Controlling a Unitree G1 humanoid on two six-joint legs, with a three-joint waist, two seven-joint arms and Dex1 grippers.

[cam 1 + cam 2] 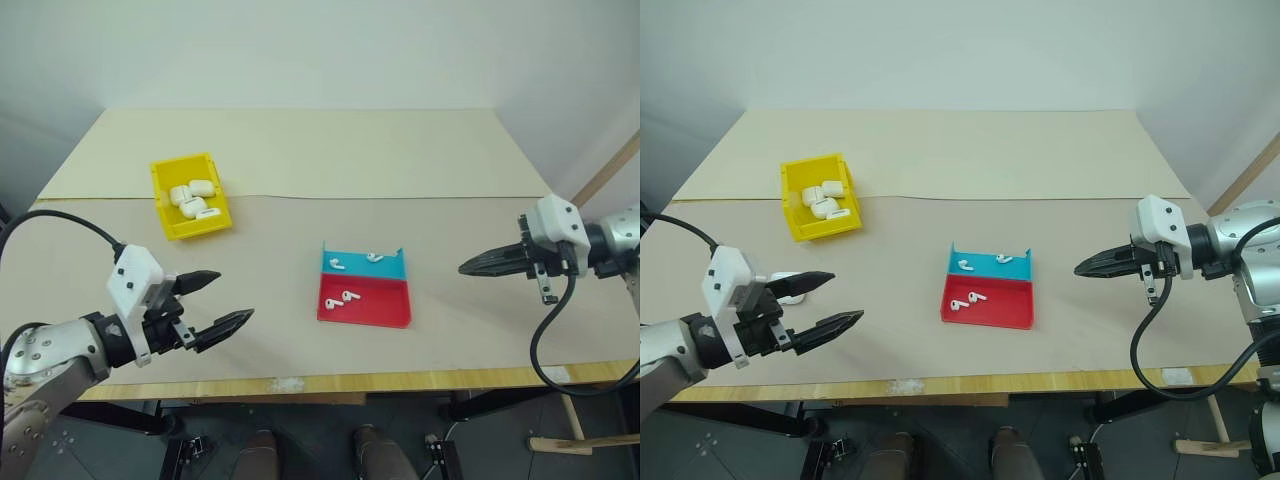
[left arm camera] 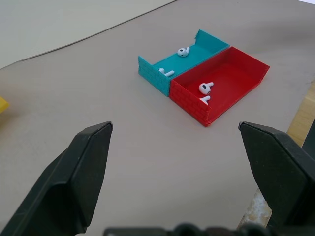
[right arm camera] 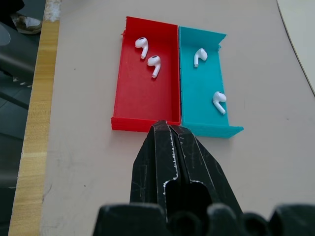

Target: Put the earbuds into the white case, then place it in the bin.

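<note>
Four earbuds lie in a teal-and-red tray (image 1: 363, 320) near the table's middle. Two of them are in the teal half (image 1: 374, 257) and two in the red half (image 1: 347, 296). Several white cases (image 1: 200, 187) lie in the yellow bin (image 1: 183, 161) at the back left. My left gripper (image 1: 234, 295) hovers open and empty near the front left, aimed toward the tray. A small white rounded thing (image 1: 790, 285) peeks out behind its upper finger; I cannot tell what it is. My right gripper (image 1: 463, 268) is shut and empty, right of the tray, pointing at it.
The table's wooden front edge (image 1: 330, 383) runs close below the tray. A paler sheet (image 1: 300, 150) covers the table's back half. A wooden strip (image 1: 605, 170) leans at the far right, and a black cable (image 1: 545, 340) hangs from my right wrist.
</note>
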